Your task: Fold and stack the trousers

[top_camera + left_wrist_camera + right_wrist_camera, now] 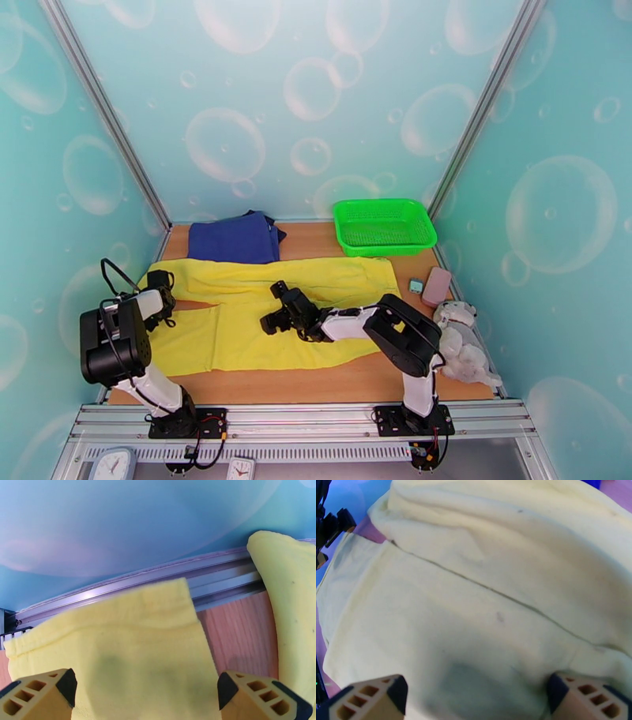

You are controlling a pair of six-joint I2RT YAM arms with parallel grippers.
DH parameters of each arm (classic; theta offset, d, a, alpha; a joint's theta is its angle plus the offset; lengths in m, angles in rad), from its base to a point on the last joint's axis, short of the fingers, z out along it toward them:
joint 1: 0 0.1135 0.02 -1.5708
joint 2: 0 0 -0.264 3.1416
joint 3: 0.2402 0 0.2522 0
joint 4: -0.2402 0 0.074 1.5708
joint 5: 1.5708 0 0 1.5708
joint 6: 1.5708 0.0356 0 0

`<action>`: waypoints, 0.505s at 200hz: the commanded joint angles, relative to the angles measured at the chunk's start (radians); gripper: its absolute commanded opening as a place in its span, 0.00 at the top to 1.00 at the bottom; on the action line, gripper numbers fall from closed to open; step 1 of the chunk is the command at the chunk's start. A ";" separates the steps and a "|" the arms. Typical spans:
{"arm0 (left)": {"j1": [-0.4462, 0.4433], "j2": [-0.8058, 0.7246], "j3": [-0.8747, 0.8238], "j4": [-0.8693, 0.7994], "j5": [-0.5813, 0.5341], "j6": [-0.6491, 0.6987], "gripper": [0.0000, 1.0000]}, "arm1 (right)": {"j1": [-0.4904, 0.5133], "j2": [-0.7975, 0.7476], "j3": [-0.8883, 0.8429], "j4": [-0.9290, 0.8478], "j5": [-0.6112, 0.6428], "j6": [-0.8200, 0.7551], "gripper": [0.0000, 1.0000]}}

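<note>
Bare surface [355, 380] runs along the lower middle of the overhead frame, below the yellow trousers [237, 339]. Farther up, a gap lies open between the navy cloth [237, 237] at left and the green basket [385, 226]; a pink block [436, 286] and white bundle [464, 343] crowd the right edge.
</note>
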 commanded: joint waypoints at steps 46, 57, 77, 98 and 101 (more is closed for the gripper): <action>-0.093 -0.364 -0.110 0.158 0.208 0.220 0.01 | -0.052 -0.136 -0.105 0.043 -0.043 -0.025 0.01; -0.168 -0.419 -0.139 0.183 0.251 0.267 0.01 | -0.082 -0.180 -0.135 0.055 -0.024 -0.016 0.01; -0.264 -0.477 -0.185 0.159 0.330 0.284 0.01 | -0.150 -0.249 -0.183 0.048 0.032 0.020 0.01; -0.293 -0.465 -0.217 0.118 0.462 0.243 0.01 | -0.256 -0.300 -0.230 0.043 0.033 0.082 0.01; -0.302 -0.461 -0.224 0.118 0.470 0.241 0.01 | -0.271 -0.306 -0.238 0.044 0.029 0.089 0.01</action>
